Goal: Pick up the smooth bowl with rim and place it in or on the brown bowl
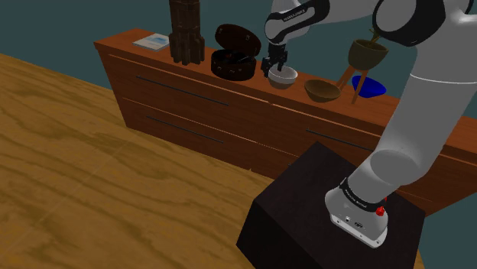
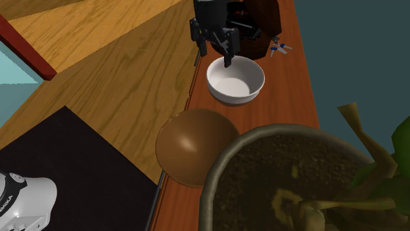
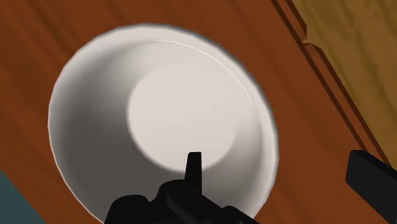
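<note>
Table (image 1: 200, 98): a long brown wooden chest of drawers that carries all the things.
Arm (image 1: 416, 115): white, rising from the black stand (image 1: 306, 222) and reaching over the table top, hand pointing down.
Potted plant (image 2: 296, 170): just beside the brown bowl, on the side away from the white one.
Brown bowl (image 2: 194, 144): upright on the table, between plant and white bowl.
White bowl (image 2: 235, 79): smooth, rimmed, upright on the table, just beside the brown bowl.
Claw (image 1: 276, 69): spread wide across the white bowl's rim, one finger inside, one outside; the rim is not clasped and nothing is held.
</note>
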You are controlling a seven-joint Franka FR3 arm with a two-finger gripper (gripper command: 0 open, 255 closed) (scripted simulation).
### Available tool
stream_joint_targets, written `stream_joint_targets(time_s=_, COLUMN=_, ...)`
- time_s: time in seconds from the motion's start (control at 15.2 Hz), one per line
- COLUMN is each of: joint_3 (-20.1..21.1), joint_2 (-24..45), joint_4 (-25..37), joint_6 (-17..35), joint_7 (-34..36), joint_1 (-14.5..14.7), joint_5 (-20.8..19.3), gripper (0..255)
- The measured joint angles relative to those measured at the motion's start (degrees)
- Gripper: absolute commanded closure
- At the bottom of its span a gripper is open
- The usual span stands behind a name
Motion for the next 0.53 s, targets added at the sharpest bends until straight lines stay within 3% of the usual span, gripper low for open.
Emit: stream_joint_targets(time_s=0.53, joint_3=-0.1, joint_2=2.2, joint_4=-1.4, joint_6=3.7, joint_7=-0.3, joint_1=-0.6, joint_5=0.2, gripper=0)
